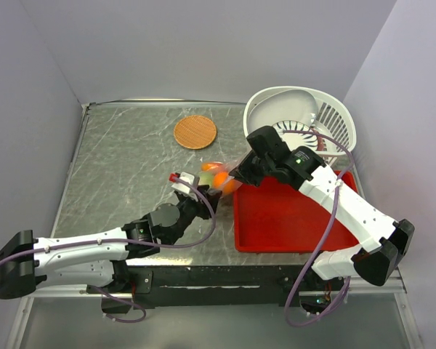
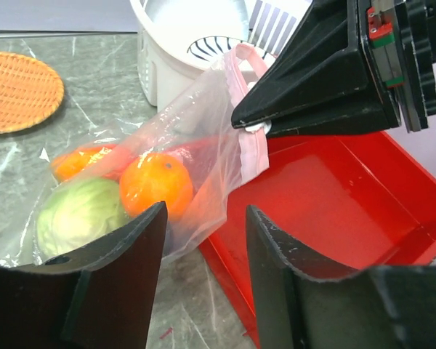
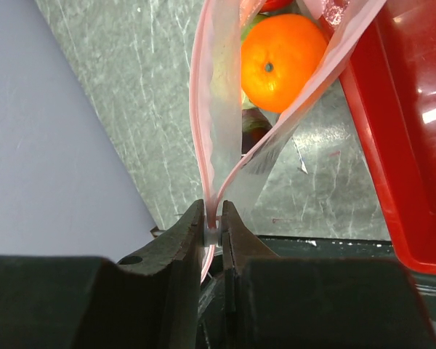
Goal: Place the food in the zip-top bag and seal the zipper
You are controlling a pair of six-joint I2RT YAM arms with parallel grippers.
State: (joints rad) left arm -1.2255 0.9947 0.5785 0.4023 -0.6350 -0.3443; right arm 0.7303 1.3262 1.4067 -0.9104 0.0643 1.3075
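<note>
Right end effector [image 3: 212,217] clenched on zipper [image 3: 198,109] — zip-top bag [image 2: 196,123] just beyond, left end effector [image 2: 206,218] unclenched alongside.

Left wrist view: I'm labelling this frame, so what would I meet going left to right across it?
The flat woven orange-brown disc → pale green cabbage-like ball → orange ball, both balls inside the clear zip-top bag → red plastic tray.
</note>
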